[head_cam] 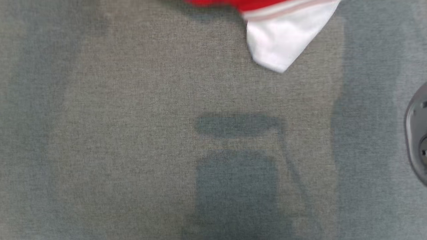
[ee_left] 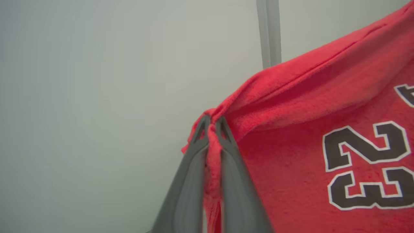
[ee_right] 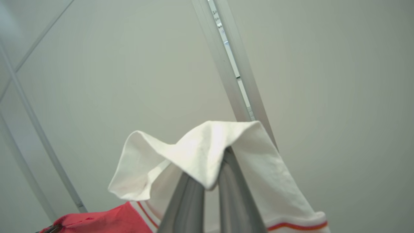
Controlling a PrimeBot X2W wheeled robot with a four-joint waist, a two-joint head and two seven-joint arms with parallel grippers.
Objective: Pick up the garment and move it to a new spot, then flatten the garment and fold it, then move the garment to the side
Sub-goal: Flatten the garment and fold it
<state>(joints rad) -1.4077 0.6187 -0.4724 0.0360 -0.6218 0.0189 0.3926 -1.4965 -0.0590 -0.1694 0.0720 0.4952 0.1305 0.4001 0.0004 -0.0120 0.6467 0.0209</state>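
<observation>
On the left gripper [ee_left: 212, 124], 2 dark grey fingers [ee_left: 186, 181] taper to tips with triangular cut-outs; the right gripper [ee_right: 210, 171] has 2 smooth grey fingers.

The garment [head_cam: 283, 36] is blurred and cut off at the head view's top edge.

**A:** what colour's the shirt [ee_left: 291, 161] anyway?
**B:** red, with black numbers outlined in white. the sleeve [ee_right: 207, 152] is white with a red stripe where it joins the red. the table [head_cam: 133, 133] is a plain grey weave
</observation>
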